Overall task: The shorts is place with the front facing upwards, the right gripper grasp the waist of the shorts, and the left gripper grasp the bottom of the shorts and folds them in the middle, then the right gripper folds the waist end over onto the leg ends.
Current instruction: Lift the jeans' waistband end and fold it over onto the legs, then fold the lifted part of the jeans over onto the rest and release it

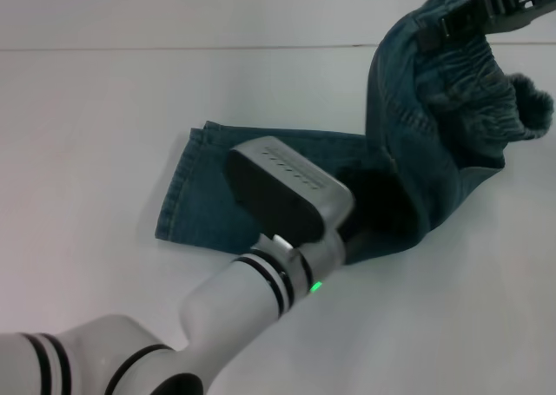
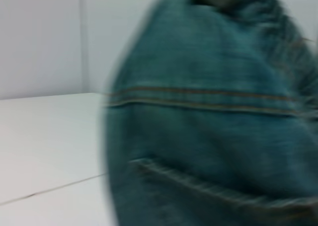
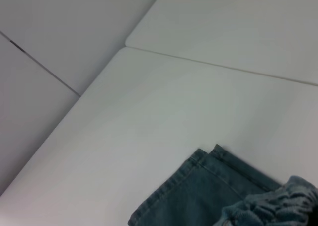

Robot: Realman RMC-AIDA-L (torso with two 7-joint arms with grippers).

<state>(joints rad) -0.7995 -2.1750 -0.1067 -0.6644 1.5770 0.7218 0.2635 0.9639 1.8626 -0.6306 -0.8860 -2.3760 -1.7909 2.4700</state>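
Currently, shorts [image 1: 287, 187]: I see them folded lengthwise into a narrow strip on the white table [image 1: 95, 134], one end lying flat, the other end raised off the surface.
Waist of the shorts [image 1: 473, 87]: I find the puckered elastic band lifted at the far right of the head view, hanging in a bunched curl above the rest of the denim.
Leg ends [image 1: 178, 187]: I note the stitched hems lying flat on the table at the left end of the strip, stacked one on the other; the right wrist view shows the same hem corner [image 3: 211, 154] flat on the surface.
Right gripper [image 1: 452, 22]: I see it at the top right of the head view, closed on the upper edge of the waist and holding that end in the air.
Left gripper: I cannot tell how its fingers stand; the grey wrist housing [image 1: 287, 191] covers them in the head view. The arm reaches over the middle of the strip, and its wrist camera is filled with denim [image 2: 208, 136], a stitched seam and a pocket edge close in front.
Table seam [image 1: 174, 49]: I note a thin line running across the table behind the shorts.
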